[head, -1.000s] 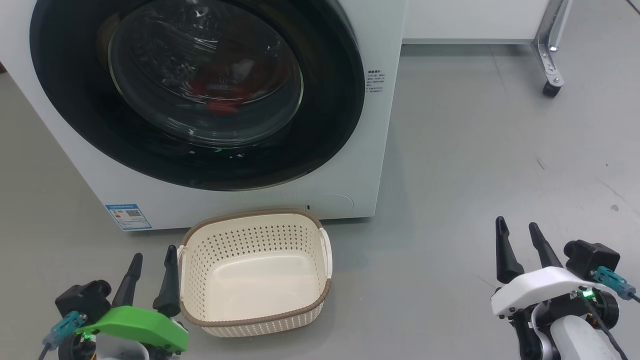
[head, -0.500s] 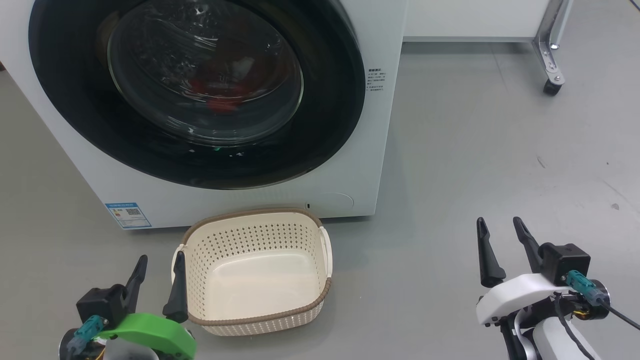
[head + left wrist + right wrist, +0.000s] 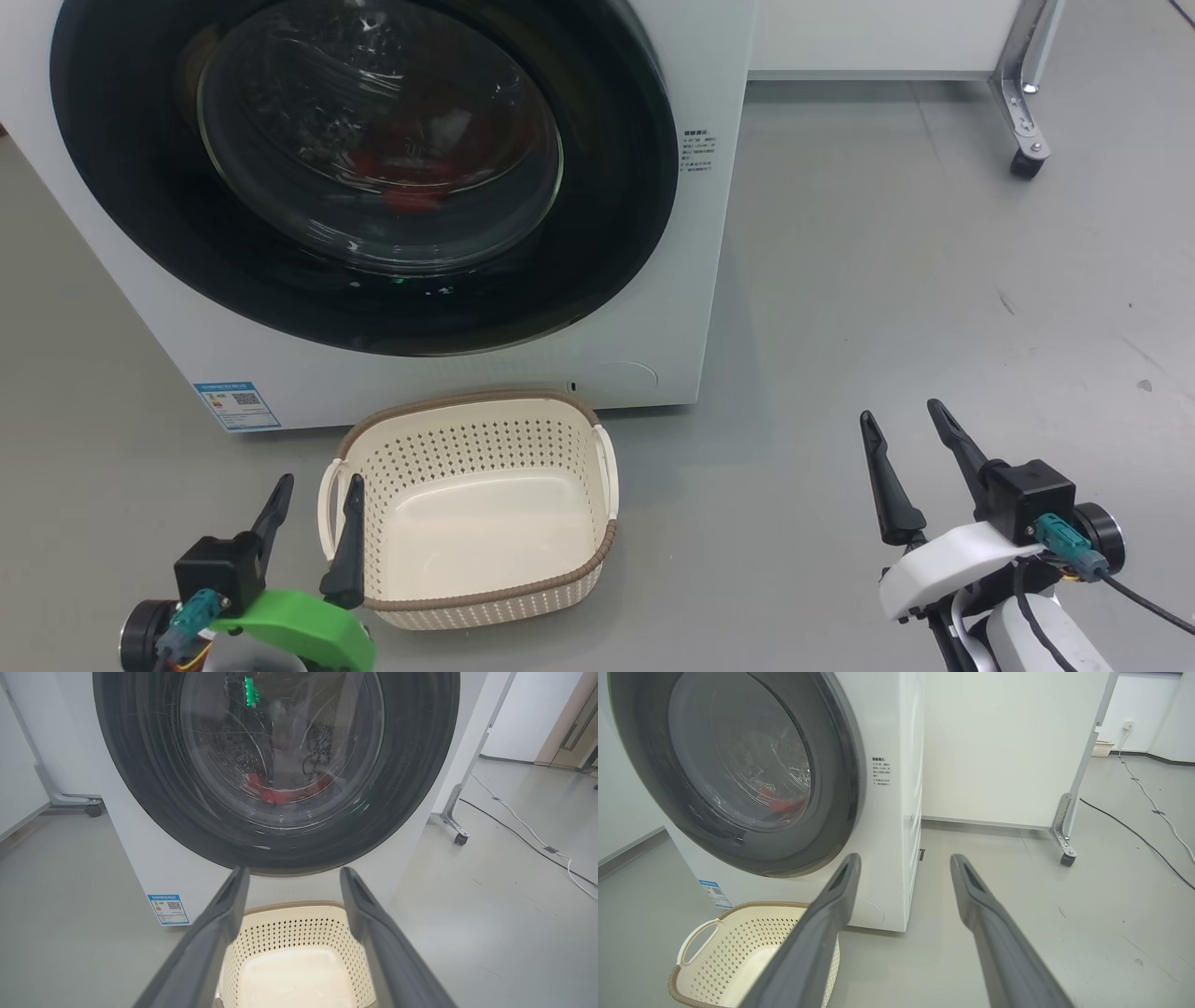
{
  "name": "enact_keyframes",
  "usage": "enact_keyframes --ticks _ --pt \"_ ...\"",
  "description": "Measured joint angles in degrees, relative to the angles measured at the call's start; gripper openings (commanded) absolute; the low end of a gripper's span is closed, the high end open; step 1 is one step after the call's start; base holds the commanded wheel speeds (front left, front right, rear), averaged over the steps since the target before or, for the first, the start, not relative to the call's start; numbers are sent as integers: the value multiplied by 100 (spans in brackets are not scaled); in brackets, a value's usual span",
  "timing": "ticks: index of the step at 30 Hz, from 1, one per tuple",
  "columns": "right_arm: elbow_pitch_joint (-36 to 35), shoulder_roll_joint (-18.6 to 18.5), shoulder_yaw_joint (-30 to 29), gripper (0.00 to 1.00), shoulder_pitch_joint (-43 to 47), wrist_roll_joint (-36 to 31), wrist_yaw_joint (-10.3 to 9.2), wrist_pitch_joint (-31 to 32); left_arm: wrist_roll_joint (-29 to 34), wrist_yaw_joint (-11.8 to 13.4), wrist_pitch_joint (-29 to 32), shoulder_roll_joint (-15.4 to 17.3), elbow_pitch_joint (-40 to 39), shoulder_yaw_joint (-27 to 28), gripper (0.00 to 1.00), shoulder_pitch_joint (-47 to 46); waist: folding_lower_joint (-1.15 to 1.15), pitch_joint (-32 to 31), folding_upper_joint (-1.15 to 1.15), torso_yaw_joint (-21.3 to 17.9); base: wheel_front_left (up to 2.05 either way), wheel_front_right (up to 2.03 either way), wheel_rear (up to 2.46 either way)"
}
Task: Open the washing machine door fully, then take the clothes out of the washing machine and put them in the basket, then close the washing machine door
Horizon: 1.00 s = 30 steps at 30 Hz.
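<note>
Most of our forward view goes to the washing machine, a white box standing on the grey floor. Its front is nearly covered by the washing machine door, which lies closed against it, a glossy black ring around a bulging glass bowl. Just in front of the machine's lower edge sits the basket, cream with perforated sides and a brown rim, upright on the floor with nothing inside it. Our left gripper hangs at the basket's left end with its jaws spread wide and nothing between them; its inner finger crosses the basket's white handle in the head view, and we cannot tell whether the two touch. In the left wrist view the two fingers frame the basket and the door above it. Our right gripper is well apart from the basket, over bare floor to the machine's right, its jaws also spread wide and holding nothing. Through the glass we make out the clothes as a small red patch low in the drum. A blue sticker marks the machine's lower left corner.
</note>
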Motion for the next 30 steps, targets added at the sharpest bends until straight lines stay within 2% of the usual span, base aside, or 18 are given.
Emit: enact_keyframes --ticks 30 --pt "185 158 -299 100 18 -7 65 -10 -9 57 0 -116 335 113 100 -90 0 1 0 7 0 0 0"
